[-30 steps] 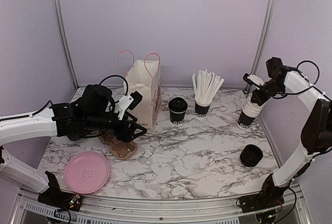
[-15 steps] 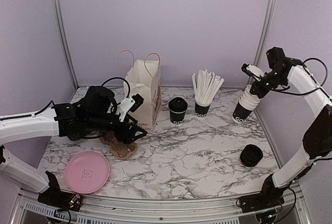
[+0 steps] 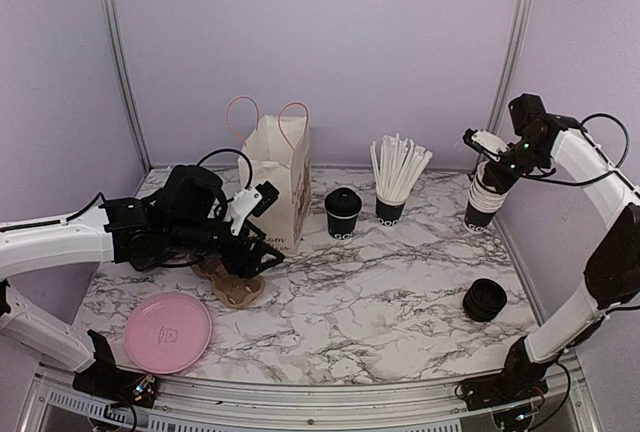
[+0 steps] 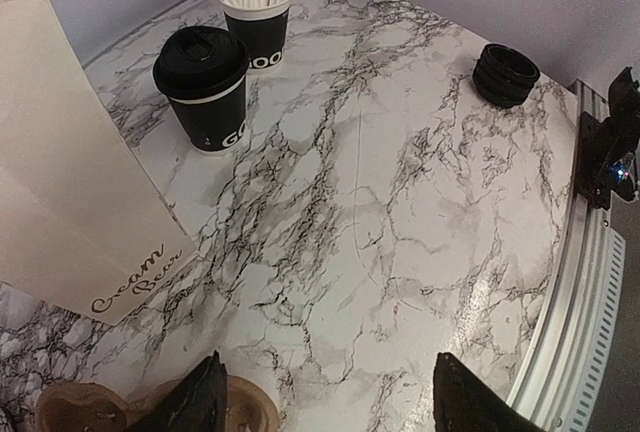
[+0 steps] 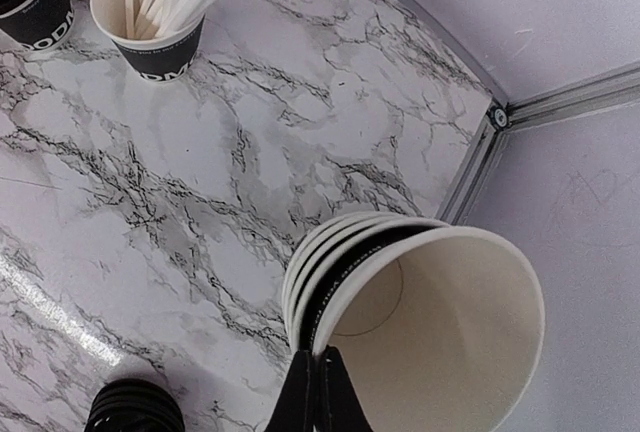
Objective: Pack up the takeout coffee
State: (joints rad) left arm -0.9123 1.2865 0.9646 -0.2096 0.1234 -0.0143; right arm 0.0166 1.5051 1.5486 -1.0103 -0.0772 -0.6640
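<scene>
Pale lilac walls (image 3: 320,42) close in on three sides, with a silver metal post (image 3: 122,62) in each back corner. The table (image 3: 400,292) has a glossy white marble-look top veined in grey, evenly lit, and a ribbed metal rail (image 4: 585,322) along its near edge.

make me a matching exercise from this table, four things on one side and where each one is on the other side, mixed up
Things
1. takeout coffee
2. pink plate
3. stack of black lids
4. nested cup stack

Places
a. near left corner of the table
b. pinched at its rim by the right gripper
c. between the paper bag and the cup of straws
d. alone at the near right

Pairs: 1-c, 2-a, 3-d, 4-b
</scene>
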